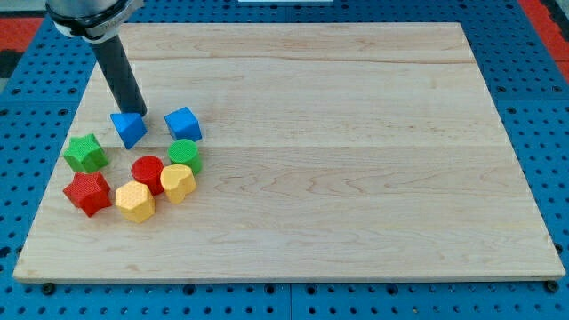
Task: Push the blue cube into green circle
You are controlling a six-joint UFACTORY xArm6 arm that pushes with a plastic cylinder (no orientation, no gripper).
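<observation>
The blue cube (183, 123) sits in the left part of the frame, just above the green circle (185, 155), a short round green block; no bare wood appears to separate them, so the push into the circle looks finished or nearly so. My tip (138, 113) is at the upper left of the cluster, touching or all but touching the top edge of a second blue block (129, 128), a wedge-like or triangular piece lying to the left of the cube. Judging from that position, the tip is not behind the cube for a downward shove; it would probably need to come round to the cube's upper side first. There is no claw on this arm, only the dark rod, so there is no opening or grasp to report. Around the target lie a green star-shaped block (86, 153) at the far left, a red round block (148, 172) just left of the green circle, a red star-shaped block (87, 193) at the lower left, and two yellow blocks (135, 202) (178, 183) along the cluster's bottom, their exact shapes hard to make out. No container is in view; everything rests loose on the wooden board (356, 160).
</observation>
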